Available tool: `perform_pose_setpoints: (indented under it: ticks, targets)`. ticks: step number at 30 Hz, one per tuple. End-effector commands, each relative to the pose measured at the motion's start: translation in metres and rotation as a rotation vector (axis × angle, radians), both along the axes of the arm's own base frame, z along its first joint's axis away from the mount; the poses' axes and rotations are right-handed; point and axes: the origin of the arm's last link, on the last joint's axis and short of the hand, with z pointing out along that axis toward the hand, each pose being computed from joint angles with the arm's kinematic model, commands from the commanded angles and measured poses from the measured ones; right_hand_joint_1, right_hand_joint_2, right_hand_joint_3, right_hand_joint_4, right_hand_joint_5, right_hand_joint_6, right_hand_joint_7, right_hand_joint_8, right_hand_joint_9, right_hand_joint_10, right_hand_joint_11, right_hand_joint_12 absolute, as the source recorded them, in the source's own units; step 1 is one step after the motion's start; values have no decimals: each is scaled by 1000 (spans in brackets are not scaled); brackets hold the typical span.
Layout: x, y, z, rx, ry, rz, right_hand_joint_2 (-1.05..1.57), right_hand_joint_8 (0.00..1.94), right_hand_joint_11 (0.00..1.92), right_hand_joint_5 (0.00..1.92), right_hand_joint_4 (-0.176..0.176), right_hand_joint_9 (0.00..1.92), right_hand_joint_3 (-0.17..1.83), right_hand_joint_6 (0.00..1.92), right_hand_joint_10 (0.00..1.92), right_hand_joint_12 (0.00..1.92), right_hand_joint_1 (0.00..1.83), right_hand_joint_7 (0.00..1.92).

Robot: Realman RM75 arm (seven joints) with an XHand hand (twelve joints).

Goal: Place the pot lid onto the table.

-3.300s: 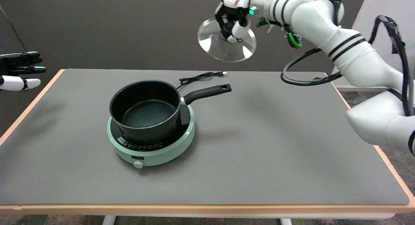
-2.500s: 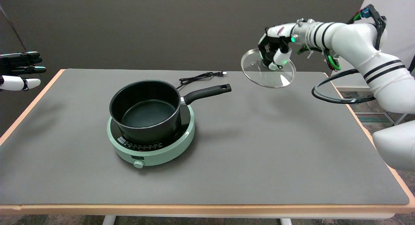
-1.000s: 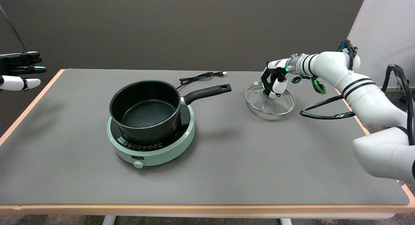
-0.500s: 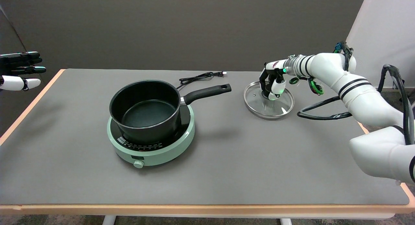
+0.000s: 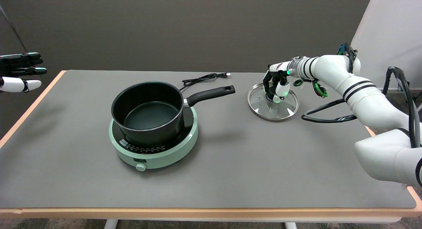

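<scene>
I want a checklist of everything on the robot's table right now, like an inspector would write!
Surface: grey mat covering a table with a light wooden edge.
Job's things: round glass pot lid with a metal rim lies flat on the mat at the far right, off the pot.
Clutter: black saucepan with a long black handle, uncovered, sits on a round mint-green hotplate.
Hands: right hand has its fingers around the lid's knob; the left hand hangs over the table's left edge.
Cables: thin black power cord lies behind the pan, unplugged; a thick black cable loops under the right arm.
Surroundings: dark wall, white panel at right.
</scene>
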Motion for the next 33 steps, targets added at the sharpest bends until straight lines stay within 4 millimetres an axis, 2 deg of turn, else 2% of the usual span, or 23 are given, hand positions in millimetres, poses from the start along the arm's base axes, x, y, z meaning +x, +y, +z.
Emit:
perform_pose_setpoints:
  ticks: [1, 3, 5, 6, 7, 8, 9, 10, 11, 12, 17, 19, 25, 27, 31, 33]
  targets:
    - [-3, 0, -2, 4, -2, -3, 1010, 1297, 313, 657, 176, 697, 349, 931, 1455, 1813, 1338, 837]
    - [-3, 0, -3, 5, -2, -3, 1015, 1300, 303, 647, 176, 684, 344, 909, 1457, 1814, 1337, 833]
    - [-2, -1, -3, 6, -1, 0, 1072, 1352, 206, 650, 176, 666, 275, 806, 1413, 1802, 1327, 786]
    - [-1, -1, -4, 8, -1, 2, 984, 1187, 151, 655, 176, 648, 429, 753, 1380, 1807, 1280, 801]
    - [0, -1, -4, 9, 0, 5, 763, 777, 95, 676, 174, 645, 869, 657, 1296, 1759, 1122, 784]
    - [0, -1, -5, 10, 0, 6, 745, 681, 38, 696, 167, 641, 870, 574, 1231, 1689, 1109, 792]
    - [-1, -1, -5, 10, 0, 5, 670, 510, 0, 691, 134, 615, 920, 495, 1032, 1556, 1107, 789]
    - [-1, -1, -5, 10, 0, 5, 681, 411, 21, 686, 121, 592, 876, 408, 942, 1484, 1122, 789]
    - [-1, -1, -5, 10, 0, 5, 656, 317, 60, 648, 114, 577, 938, 395, 753, 1417, 1136, 742]
    - [-1, -1, -5, 10, 1, 5, 633, 237, 125, 609, 104, 559, 986, 334, 515, 1216, 1171, 684]
    - [0, -1, -5, 11, 1, 9, 587, 177, 226, 551, 92, 468, 1058, 271, 403, 823, 1166, 577]
    - [1, -1, -5, 11, 4, 10, 576, 173, 234, 537, 90, 457, 1068, 257, 388, 743, 1160, 560]
    - [5, 0, -5, 17, 14, 29, 533, 164, 204, 458, 67, 391, 1095, 186, 343, 596, 1148, 484]
    - [11, -1, -7, 23, 21, 53, 498, 148, 153, 404, 55, 311, 1102, 164, 277, 544, 1096, 382]
    - [30, 0, -12, 32, 10, 167, 365, 163, 111, 299, 40, 176, 1137, 161, 208, 458, 1042, 224]
    - [43, 3, -15, 23, -23, 245, 381, 153, 56, 246, 35, 81, 1012, 171, 205, 526, 960, 154]
